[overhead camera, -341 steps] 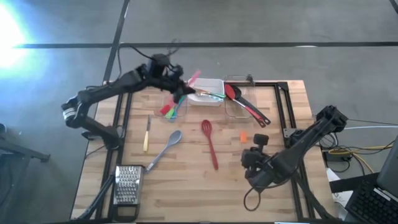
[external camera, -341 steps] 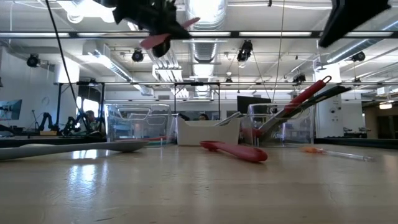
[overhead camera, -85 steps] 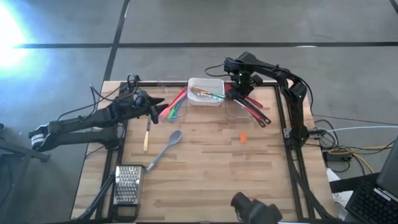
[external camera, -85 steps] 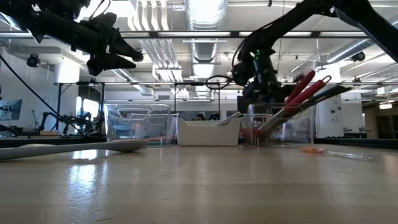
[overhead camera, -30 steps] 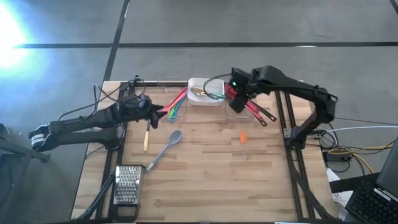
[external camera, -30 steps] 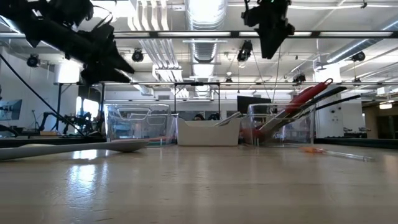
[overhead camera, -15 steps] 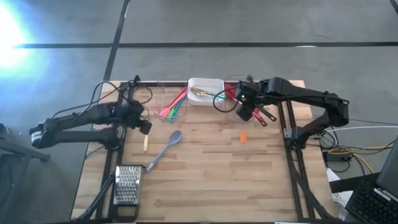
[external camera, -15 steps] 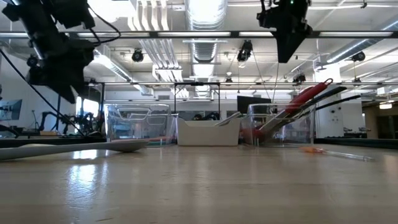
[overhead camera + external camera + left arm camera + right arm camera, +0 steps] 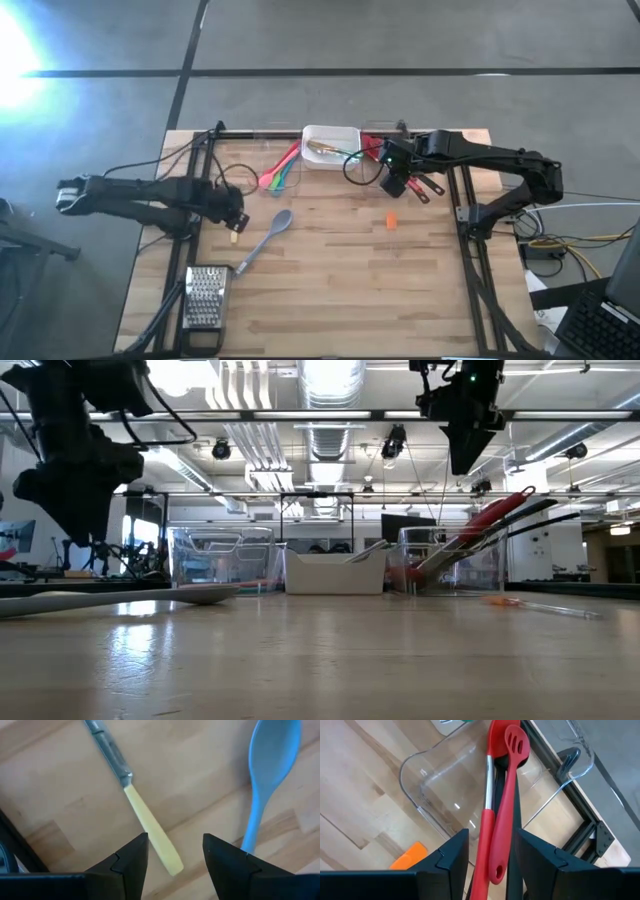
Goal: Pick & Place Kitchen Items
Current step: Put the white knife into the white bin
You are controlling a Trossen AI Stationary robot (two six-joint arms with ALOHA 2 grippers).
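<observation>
Yellow-handled knife (image 9: 145, 817) lies beside the blue spoon (image 9: 270, 765) beneath the released left hand (image 9: 172, 855).

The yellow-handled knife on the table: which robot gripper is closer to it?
The left. The left gripper hangs open right over the yellow-handled knife; the right gripper is across the table by the clear bin.

Both arms are dark, near black, built of slim tubular links joined by bulkier rounded joints. The left arm (image 9: 140, 195) ends in a pale, whitish segment at its outer end, and thin black cables loop loosely along it. The right arm (image 9: 480, 160) carries a drooping black cable loop near its wrist and what seems a small green light. The fingers (image 9: 131, 861) are matte black, angular and faceted.
</observation>
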